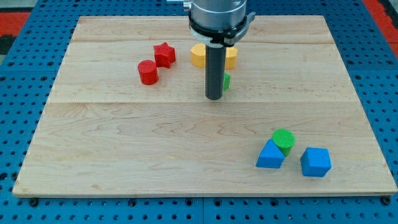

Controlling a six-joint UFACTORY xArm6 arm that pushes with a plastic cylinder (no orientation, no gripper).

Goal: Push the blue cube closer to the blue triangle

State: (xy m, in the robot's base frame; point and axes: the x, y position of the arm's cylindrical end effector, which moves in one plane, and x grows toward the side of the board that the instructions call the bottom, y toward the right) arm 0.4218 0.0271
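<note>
The blue cube [316, 162] lies near the board's bottom right corner. The blue triangle [270, 154] lies just to its left, with a small gap between them. My tip [214, 98] stands near the middle of the board, far up and to the left of both blue blocks, touching neither.
A green cylinder [284, 140] touches the blue triangle's upper right. A small green block [226, 81] is partly hidden behind the rod. Yellow blocks [199, 55] sit behind the rod near the top. A red star [164, 54] and a red cylinder [148, 72] lie at upper left.
</note>
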